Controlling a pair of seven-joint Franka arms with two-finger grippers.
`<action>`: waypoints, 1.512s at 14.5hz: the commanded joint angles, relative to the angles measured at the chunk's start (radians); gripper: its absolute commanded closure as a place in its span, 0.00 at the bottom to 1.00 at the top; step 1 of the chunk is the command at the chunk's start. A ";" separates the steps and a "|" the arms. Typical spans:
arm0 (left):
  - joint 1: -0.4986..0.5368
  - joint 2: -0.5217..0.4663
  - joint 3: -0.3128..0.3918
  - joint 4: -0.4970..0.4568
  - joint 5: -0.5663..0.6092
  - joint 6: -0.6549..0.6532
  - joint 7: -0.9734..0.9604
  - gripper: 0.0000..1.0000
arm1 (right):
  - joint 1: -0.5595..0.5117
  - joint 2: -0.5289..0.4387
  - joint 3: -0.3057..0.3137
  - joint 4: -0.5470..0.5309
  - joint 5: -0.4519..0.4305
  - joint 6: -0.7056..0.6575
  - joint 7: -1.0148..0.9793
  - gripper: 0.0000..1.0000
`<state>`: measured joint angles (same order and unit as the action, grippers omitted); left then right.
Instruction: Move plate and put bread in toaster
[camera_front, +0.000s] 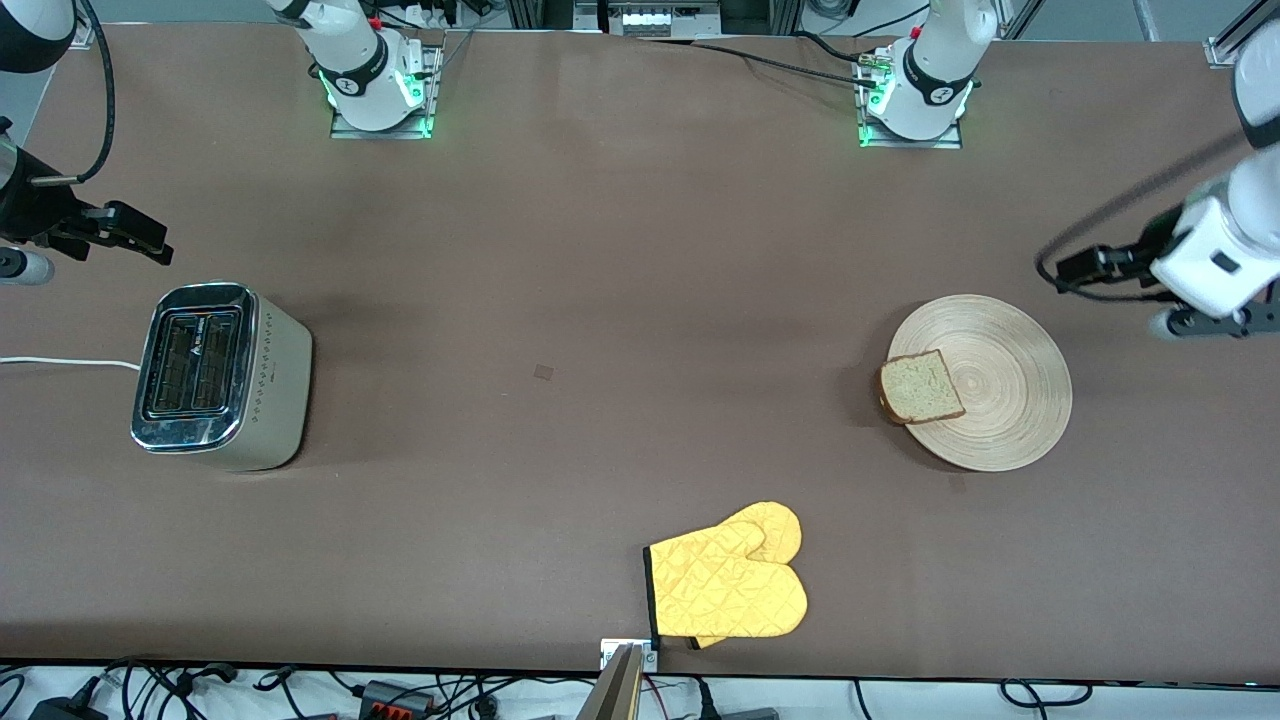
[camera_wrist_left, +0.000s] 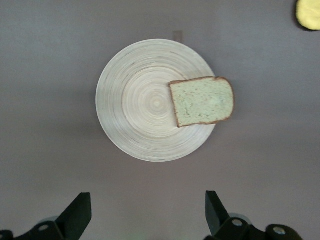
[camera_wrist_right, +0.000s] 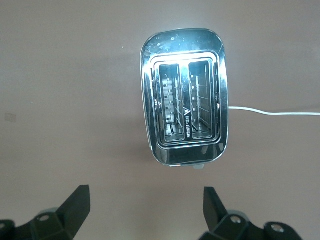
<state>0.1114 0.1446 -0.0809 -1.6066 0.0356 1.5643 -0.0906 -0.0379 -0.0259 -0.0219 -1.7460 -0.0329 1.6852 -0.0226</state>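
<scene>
The light-wood plate (camera_front: 1005, 385) (camera_wrist_left: 140, 100) lies toward the left arm's end of the table. The bread (camera_front: 921, 387) (camera_wrist_left: 202, 101) lies flat on it, one edge overhanging the rim on the toaster's side. The chrome-topped toaster (camera_front: 215, 372) (camera_wrist_right: 185, 95) stands upright toward the right arm's end, both slots empty. My left gripper (camera_wrist_left: 148, 200) hangs open in the air just off the plate's rim, nothing between its fingers. High up beside the toaster, my right gripper (camera_wrist_right: 146, 195) is open too and holds nothing.
A yellow oven mitt (camera_front: 730, 585) lies near the table's front edge, about midway along it. The toaster's white cord (camera_front: 60, 362) runs off toward the right arm's end. The two arm bases (camera_front: 375, 80) (camera_front: 915, 90) stand along the table's back edge.
</scene>
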 joint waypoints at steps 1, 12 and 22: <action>0.088 0.139 -0.003 0.126 -0.013 -0.021 0.012 0.00 | -0.004 -0.012 0.002 -0.004 0.010 0.008 -0.014 0.00; 0.359 0.429 -0.007 0.152 -0.247 0.111 0.291 0.00 | -0.004 -0.012 0.002 -0.006 0.011 0.007 -0.016 0.00; 0.556 0.684 -0.005 0.154 -0.695 0.115 0.826 0.00 | -0.004 -0.012 0.002 -0.006 0.011 0.007 -0.016 0.00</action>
<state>0.6457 0.7761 -0.0770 -1.4860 -0.5966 1.6876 0.6361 -0.0376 -0.0259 -0.0216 -1.7459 -0.0329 1.6883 -0.0226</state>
